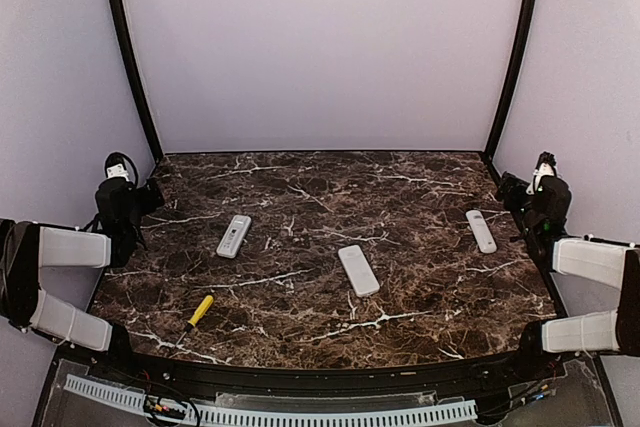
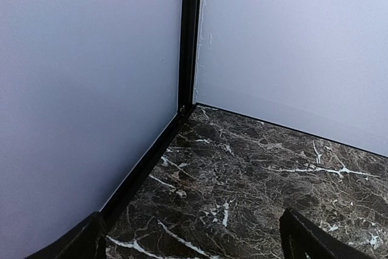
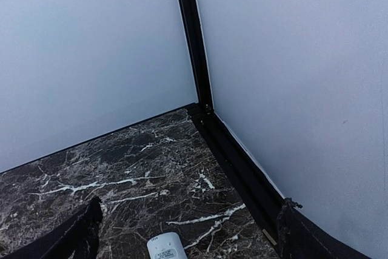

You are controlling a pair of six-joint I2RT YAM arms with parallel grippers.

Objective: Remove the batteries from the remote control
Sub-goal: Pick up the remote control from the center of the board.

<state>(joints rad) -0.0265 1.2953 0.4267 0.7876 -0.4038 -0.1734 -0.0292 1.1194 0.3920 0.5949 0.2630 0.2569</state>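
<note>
- Fingers of the left gripper [image 2: 194,248] stand spread wide, holding nothing, at the left edge of the table [image 2: 254,174].
- Opposite, the right gripper [image 3: 194,239] gapes just as empty, close beside the right remote [image 3: 165,248].
- No batteries show; probably they sit inside the left remote [image 1: 234,236], the middle remote [image 1: 358,270] or the right one.
- Likely small, light, hard and smooth, they would roll; pinch each across its middle.
- Near left lies the screwdriver [image 1: 199,312].
</note>
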